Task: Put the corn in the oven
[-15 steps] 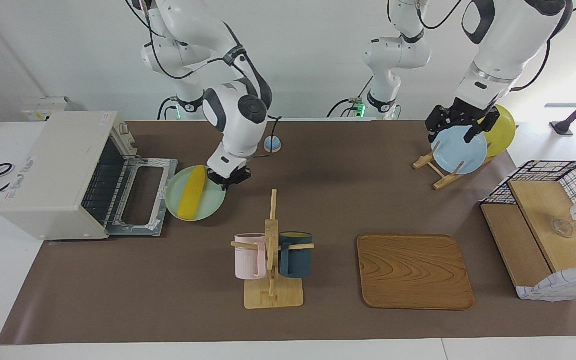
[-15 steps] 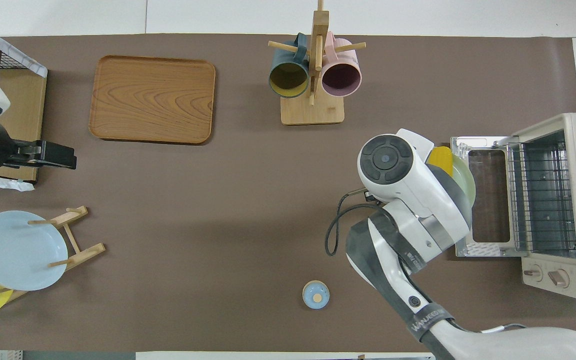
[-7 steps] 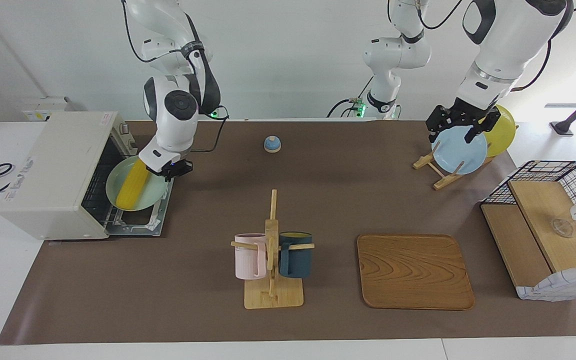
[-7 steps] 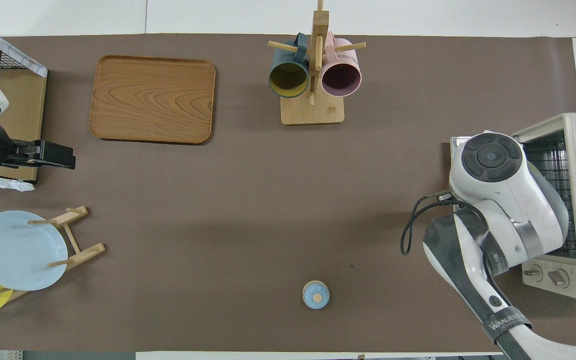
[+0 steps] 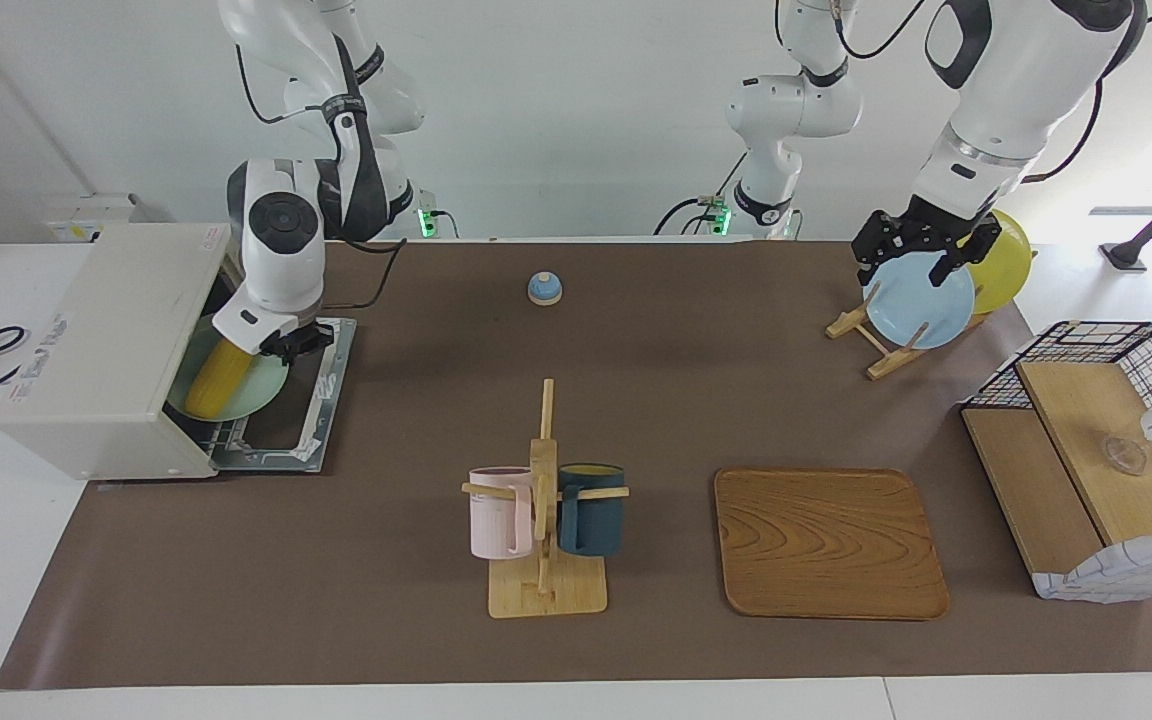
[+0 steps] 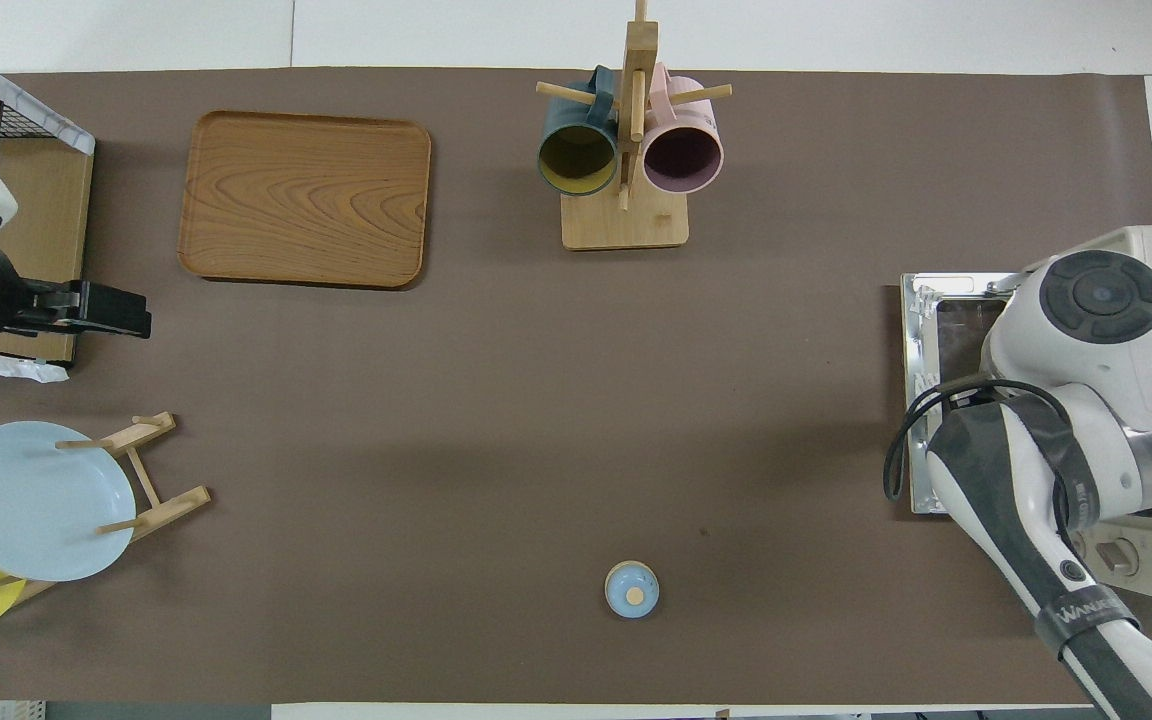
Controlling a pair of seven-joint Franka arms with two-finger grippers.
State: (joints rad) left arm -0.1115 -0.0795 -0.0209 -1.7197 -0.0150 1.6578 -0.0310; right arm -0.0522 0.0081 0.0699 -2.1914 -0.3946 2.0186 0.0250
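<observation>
We see the right gripper [image 5: 294,343] clamped on the rim of a pale green plate [image 5: 258,384], over the oven's [image 5: 106,340] lowered door [image 5: 281,410]. The corn [image 5: 212,380] lies on the plate, and both are partly inside the oven mouth. The left gripper [image 5: 921,250], jaws wide, hangs beyond the light blue plate [image 5: 921,305] in the wooden rack [image 5: 871,345]. A mug tree [image 5: 544,500] and a wooden tray [image 5: 829,542] sit farther from the robots.
</observation>
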